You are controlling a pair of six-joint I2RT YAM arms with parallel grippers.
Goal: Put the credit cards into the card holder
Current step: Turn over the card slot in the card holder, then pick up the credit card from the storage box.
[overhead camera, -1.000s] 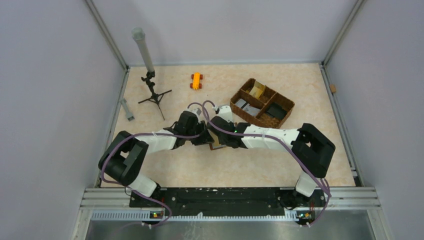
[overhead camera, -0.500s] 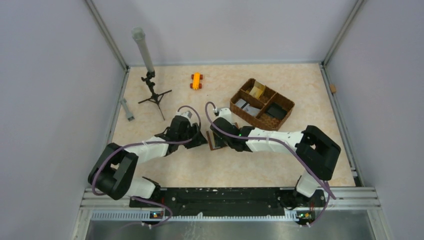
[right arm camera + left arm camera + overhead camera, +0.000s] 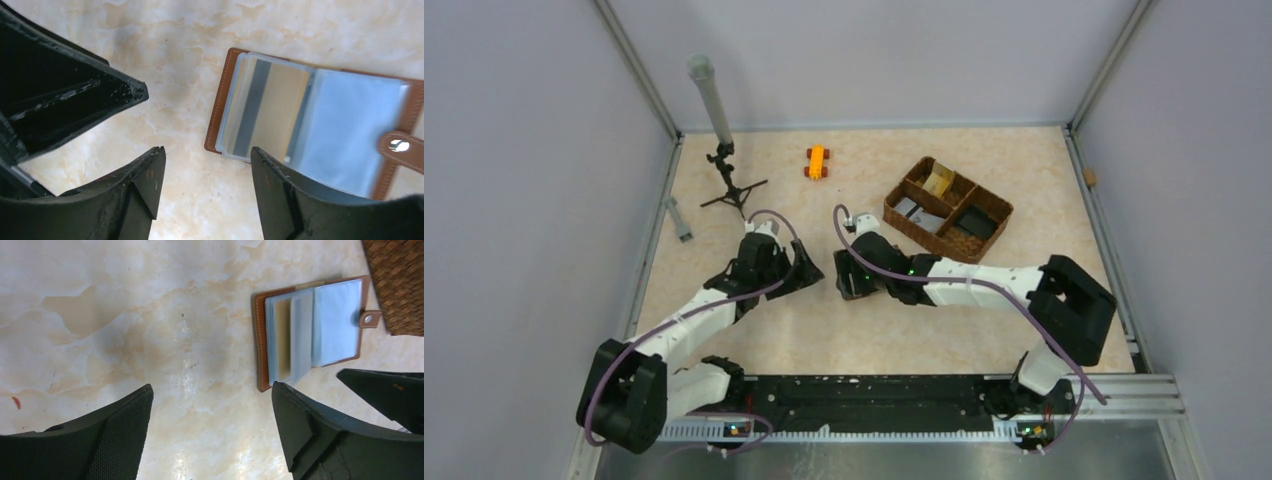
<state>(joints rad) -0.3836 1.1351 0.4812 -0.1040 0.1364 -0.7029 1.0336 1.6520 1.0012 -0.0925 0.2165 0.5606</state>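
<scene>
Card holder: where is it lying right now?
Left wrist view, upper right: the card holder lies open on the table, its right edge beside the woven basket.

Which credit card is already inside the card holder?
The gold card with a grey stripe, inside the card holder; the others lie in the basket.

Card holder (image 3: 320, 115) lower edge behind a right claw (image 3: 207, 152) finger; basket (image 3: 397, 285) mostly off-frame.
</scene>
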